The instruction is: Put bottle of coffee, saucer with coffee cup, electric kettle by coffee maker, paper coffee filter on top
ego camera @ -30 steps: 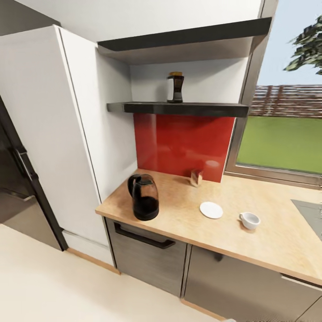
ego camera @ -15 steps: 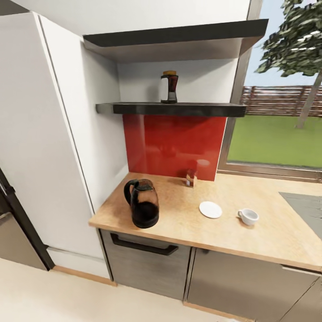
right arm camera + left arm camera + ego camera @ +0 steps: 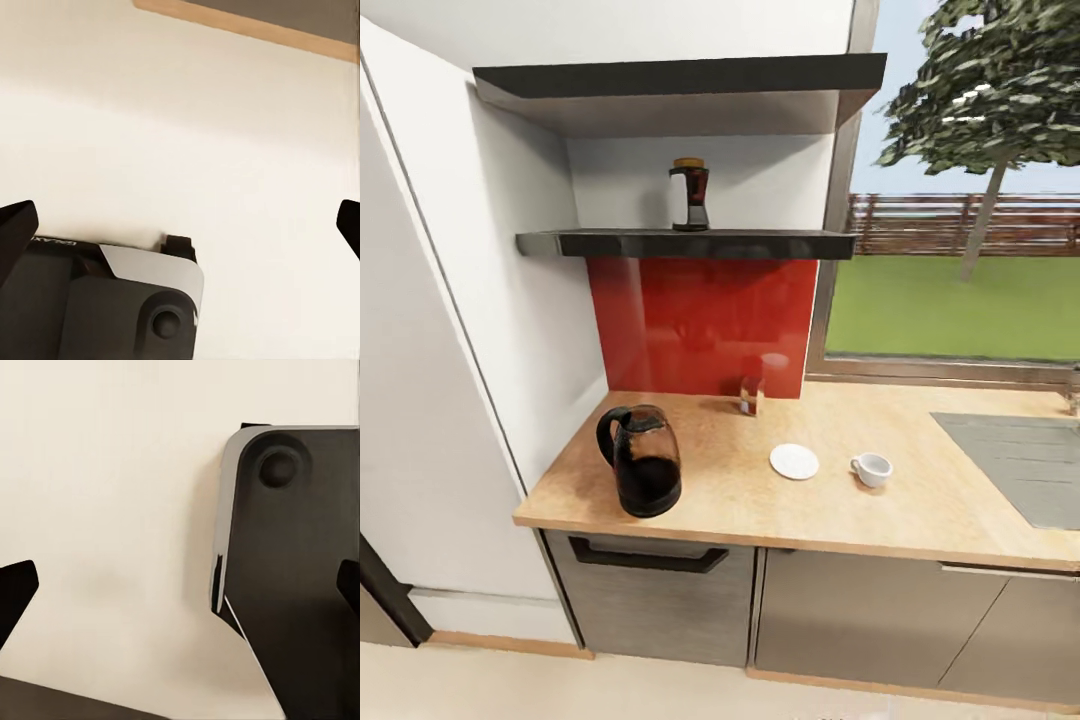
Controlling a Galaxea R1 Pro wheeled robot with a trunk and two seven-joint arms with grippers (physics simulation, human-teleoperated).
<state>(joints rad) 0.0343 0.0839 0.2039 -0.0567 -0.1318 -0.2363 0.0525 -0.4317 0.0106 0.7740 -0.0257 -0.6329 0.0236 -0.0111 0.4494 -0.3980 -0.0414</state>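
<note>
A dark bottle of coffee [image 3: 691, 195] with an orange lid stands on the lower black shelf [image 3: 760, 243] above the red backsplash. On the wooden countertop [image 3: 920, 515] a black electric kettle [image 3: 643, 474] stands near the left front corner. A white saucer [image 3: 794, 461] lies mid-counter, and a white coffee cup [image 3: 872, 468] sits on the counter just right of it, apart from it. A small brownish item [image 3: 750, 396] stands against the backsplash. My left gripper [image 3: 180, 589] and right gripper [image 3: 180, 225] both hang open over the pale floor, holding nothing.
A grey sink [image 3: 1020, 465] is set into the counter at the right, under a window [image 3: 960, 270]. A tall white cabinet [image 3: 440, 380] bounds the counter on the left. Below are a drawer with a black handle [image 3: 645, 558] and cabinet doors. Parts of the robot's base [image 3: 300, 585] show beneath the grippers.
The whole head view has slid left and the fridge has almost left the frame, so the camera has moved right. The counter's things stand where they were.
</note>
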